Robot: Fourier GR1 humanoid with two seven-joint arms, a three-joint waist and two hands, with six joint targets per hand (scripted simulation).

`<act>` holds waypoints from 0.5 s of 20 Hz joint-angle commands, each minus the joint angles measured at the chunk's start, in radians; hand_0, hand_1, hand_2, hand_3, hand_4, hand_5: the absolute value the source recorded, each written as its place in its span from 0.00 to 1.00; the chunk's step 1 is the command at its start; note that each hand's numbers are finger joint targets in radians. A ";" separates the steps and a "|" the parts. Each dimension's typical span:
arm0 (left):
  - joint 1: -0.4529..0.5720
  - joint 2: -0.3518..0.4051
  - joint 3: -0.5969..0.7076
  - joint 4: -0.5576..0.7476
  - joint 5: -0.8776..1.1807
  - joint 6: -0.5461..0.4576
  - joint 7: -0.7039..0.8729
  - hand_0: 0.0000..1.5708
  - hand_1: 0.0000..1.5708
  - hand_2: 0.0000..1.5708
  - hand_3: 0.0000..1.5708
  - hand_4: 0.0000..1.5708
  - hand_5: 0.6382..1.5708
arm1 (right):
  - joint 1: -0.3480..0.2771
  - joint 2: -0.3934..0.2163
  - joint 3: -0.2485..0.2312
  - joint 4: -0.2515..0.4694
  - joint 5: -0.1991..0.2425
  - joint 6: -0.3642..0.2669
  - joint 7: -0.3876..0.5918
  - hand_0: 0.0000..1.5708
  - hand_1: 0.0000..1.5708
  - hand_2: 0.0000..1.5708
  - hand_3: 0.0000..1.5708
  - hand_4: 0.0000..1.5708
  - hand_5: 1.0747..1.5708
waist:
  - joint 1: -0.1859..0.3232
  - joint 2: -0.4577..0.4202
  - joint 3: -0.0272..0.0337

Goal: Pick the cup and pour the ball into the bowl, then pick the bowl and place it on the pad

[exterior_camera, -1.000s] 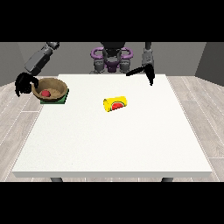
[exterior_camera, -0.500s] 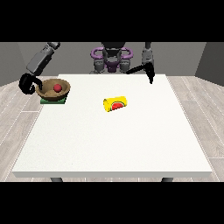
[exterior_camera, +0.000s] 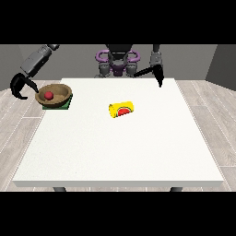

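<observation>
Beside bowl [exterior_camera: 54, 95], open empty hand [exterior_camera: 20, 86]

My hand at the view's left [exterior_camera: 19, 85] hangs out past the table's left edge on a bent grey forearm, its black fingers [exterior_camera: 16, 91] spread and curving down, holding nothing. My hand at the view's right [exterior_camera: 159, 77] hangs from a raised forearm over the table's far edge, its fingers [exterior_camera: 160, 82] spread, some pointing down and one out to the view's left, holding nothing.
</observation>
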 commanded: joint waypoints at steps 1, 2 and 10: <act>0.022 0.040 0.038 -0.062 0.038 -0.034 0.001 0.00 0.00 0.00 0.00 0.00 0.99 | -0.001 -0.039 -0.011 0.009 0.001 0.008 -0.029 0.00 0.00 0.24 0.14 0.00 0.81 | -0.005 0.038 0.0005; 0.035 0.034 0.040 -0.016 0.050 -0.042 -0.017 0.00 0.00 0.00 0.00 0.00 0.99 | 0.009 -0.016 -0.008 0.006 0.001 -0.015 -0.012 0.00 0.00 0.24 0.13 0.00 0.82 | -0.005 -0.009 -0.0004; 0.095 -0.018 -0.007 -0.058 0.009 -0.001 0.026 0.00 0.00 0.00 0.00 0.00 1.00 | -0.047 -0.121 -0.026 0.000 -0.030 0.156 0.069 0.00 0.00 0.17 0.16 0.00 0.86 | -0.047 -0.074 -0.0003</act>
